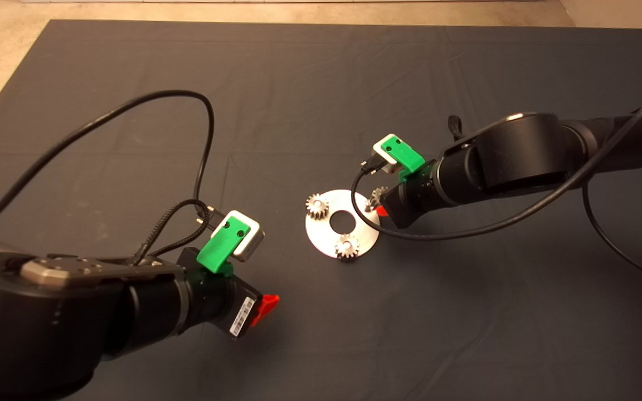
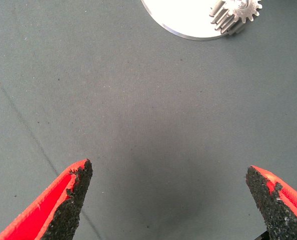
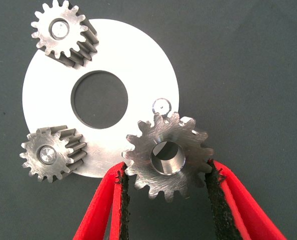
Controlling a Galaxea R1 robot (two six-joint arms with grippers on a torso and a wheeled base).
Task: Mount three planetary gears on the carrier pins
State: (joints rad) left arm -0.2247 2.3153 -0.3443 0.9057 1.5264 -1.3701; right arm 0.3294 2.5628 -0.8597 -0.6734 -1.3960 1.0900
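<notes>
Over dark mat point(image 1: 321, 83), right claw point(image 3: 166, 175) pinches third gear point(image 3: 167, 154).

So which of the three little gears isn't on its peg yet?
The gear pinched in the right gripper. Its centre hole is empty and its peg stands bare beside it; the other two gears have pegs through them.

Two gears sit on the shiny disc

The silver disc point(image 1: 321, 236) lies on the dark mat point(image 1: 321, 83). One gear point(image 1: 317, 205) sits near its far left edge, another gear point(image 1: 347, 246) at its near edge. The right gripper point(image 1: 379, 210) is at the disc's right edge with a third gear point(image 1: 377, 196). The left gripper point(image 1: 268, 306) waits well apart.
</notes>
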